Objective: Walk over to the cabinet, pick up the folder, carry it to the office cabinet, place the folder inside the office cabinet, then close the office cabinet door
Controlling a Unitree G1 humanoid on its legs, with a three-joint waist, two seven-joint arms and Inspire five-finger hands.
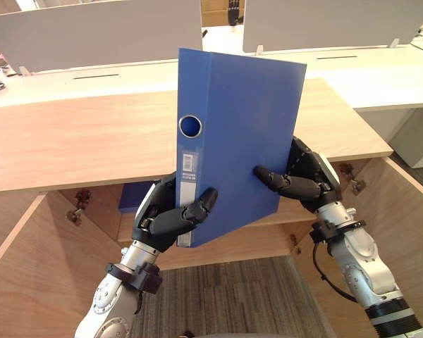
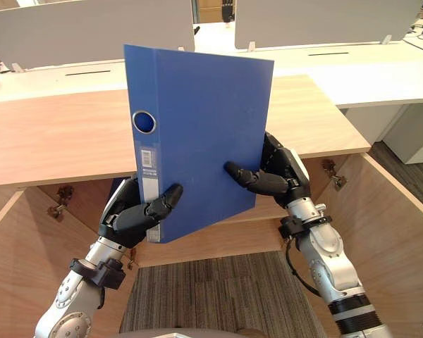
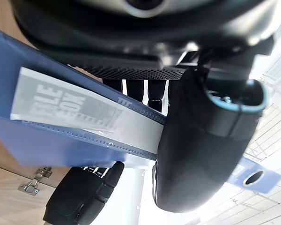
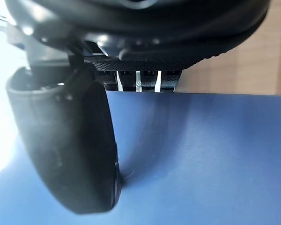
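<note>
A blue lever-arch folder point(image 1: 233, 134) is held upright in the air in front of the wooden office cabinet point(image 1: 77, 141), its spine with a round finger hole and white label facing me. My left hand point(image 1: 170, 217) is shut on the folder's lower spine corner; its thumb point(image 3: 201, 154) reaches across the white label onto the blue cover. My right hand point(image 1: 303, 179) pinches the folder's right edge, with the thumb point(image 4: 70, 154) on the blue cover point(image 4: 201, 159) and the fingers behind it. Both cabinet doors point(image 1: 402, 211) stand open below the folder.
The cabinet's wooden top point(image 1: 70, 134) runs across the view, with a shelf point(image 1: 268, 239) inside. White desks point(image 1: 381, 77) with grey dividers point(image 1: 92, 28) stand behind. Grey carpet point(image 1: 225, 296) lies in front of the cabinet between the open doors.
</note>
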